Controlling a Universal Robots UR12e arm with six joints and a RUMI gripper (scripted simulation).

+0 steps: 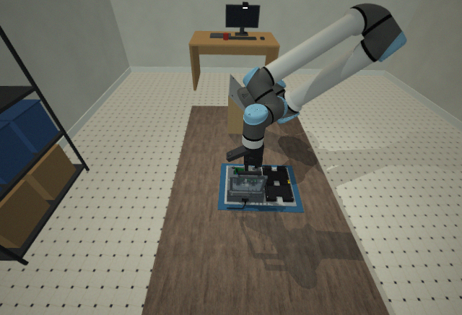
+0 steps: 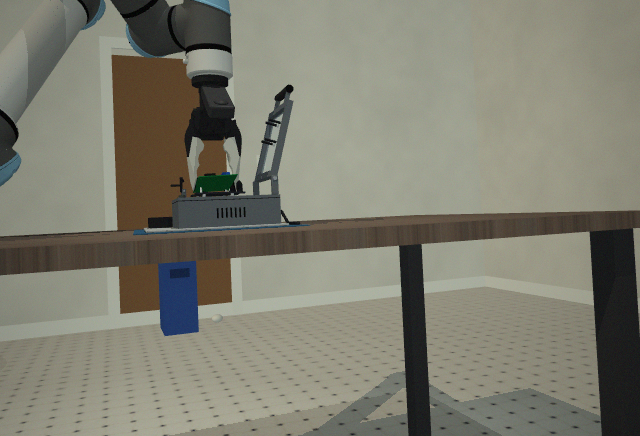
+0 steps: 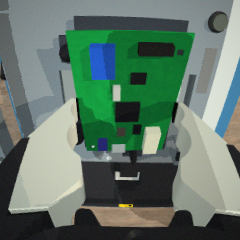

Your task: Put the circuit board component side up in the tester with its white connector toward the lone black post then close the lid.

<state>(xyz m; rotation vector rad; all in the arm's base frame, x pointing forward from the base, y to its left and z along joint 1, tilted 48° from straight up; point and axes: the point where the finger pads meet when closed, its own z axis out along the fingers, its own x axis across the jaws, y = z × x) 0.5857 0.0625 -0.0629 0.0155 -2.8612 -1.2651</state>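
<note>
The green circuit board is between the two jaws of my gripper, whose pads meet its long edges. My gripper is shut on it. The board is component side up but tilted, with the blue-component end raised, over the grey tester. Its white connector is at the lower end in the wrist view. The board hides the tester's pins, so I cannot tell how its holes sit. The lid stands open, leaning slightly back. Which black part is the lone post is unclear.
Black trays lie beside the tester on a blue mat. The upright lid stands close to my gripper. A round dark knob is near the tester's far edge. A black cable leaves the tester.
</note>
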